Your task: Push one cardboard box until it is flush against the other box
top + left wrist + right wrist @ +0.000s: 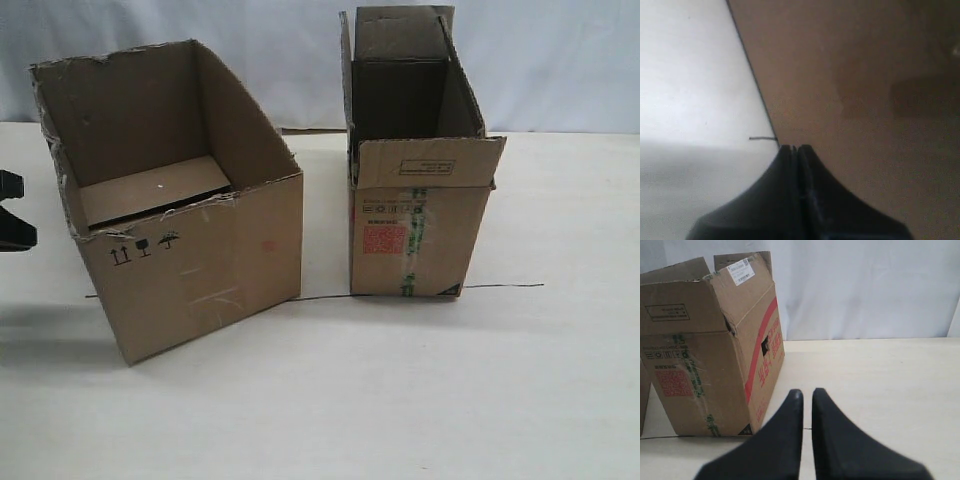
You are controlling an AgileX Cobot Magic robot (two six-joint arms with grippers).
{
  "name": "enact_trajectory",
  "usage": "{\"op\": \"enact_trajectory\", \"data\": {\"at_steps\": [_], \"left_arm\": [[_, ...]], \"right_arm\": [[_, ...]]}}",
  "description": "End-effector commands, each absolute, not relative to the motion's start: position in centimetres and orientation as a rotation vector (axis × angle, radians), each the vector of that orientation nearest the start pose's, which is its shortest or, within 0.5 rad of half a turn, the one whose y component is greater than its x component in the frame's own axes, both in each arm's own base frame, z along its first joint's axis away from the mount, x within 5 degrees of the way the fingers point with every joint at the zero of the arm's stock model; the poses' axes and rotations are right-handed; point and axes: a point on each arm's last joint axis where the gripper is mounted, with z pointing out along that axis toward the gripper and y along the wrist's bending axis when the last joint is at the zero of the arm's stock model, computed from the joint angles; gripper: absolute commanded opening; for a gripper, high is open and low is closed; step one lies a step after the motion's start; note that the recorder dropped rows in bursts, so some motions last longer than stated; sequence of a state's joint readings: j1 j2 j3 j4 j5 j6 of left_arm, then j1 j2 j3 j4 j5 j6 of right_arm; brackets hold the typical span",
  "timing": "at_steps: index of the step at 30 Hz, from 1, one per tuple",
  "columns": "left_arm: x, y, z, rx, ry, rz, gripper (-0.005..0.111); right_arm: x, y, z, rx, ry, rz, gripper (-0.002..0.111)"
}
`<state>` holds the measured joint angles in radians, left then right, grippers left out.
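The wide cardboard box, ragged at the rim, stands on the left of the table, turned at a slight angle. The other box, narrower and taller with a red stamp and green tape, stands to its right, with a strip of table between them. My left gripper is shut at the wide box's left side. Its tips are still short of the brown wall. My right gripper is shut with only a thin slit between its fingers, holding nothing, right of the other box.
A thin black line runs across the pale table along the front of the taller box and behind the front of the wide one. A white backdrop hangs behind the table. Bare table lies in front of the boxes and to the right of the taller one.
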<state>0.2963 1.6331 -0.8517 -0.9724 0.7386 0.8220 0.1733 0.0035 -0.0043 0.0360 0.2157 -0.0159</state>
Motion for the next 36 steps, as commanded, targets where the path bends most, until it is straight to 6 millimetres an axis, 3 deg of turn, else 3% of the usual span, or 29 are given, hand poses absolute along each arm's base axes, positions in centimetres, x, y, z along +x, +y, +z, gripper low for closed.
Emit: {"op": "enact_trajectory", "data": {"at_steps": [1,9,17,23,28,36], "left_arm": [[31.0,3.6,17.4,-0.246,2.504,-0.75,0.0],[34.2,3.7,15.0,-0.211,2.508,-0.841,0.0],[37.0,3.5,15.5,-0.153,2.435,-0.935,0.0],[39.5,-0.5,14.6,-0.066,2.438,-0.946,0.0],[41.2,-0.1,15.6,-0.078,2.386,-0.86,0.0],[43.2,-0.3,13.9,-0.103,2.37,-0.964,0.0]], "right_arm": [[5.5,1.1,19.4,-0.139,1.69,0.155,0.005],[5.5,1.1,19.4,-0.139,1.69,0.155,0.005],[5.5,1.1,19.4,-0.139,1.69,0.155,0.005],[5.5,1.1,19.4,-0.139,1.69,0.155,0.005],[5.5,1.1,19.4,-0.139,1.69,0.155,0.005],[5.5,1.1,19.4,-0.139,1.69,0.155,0.005]]}}
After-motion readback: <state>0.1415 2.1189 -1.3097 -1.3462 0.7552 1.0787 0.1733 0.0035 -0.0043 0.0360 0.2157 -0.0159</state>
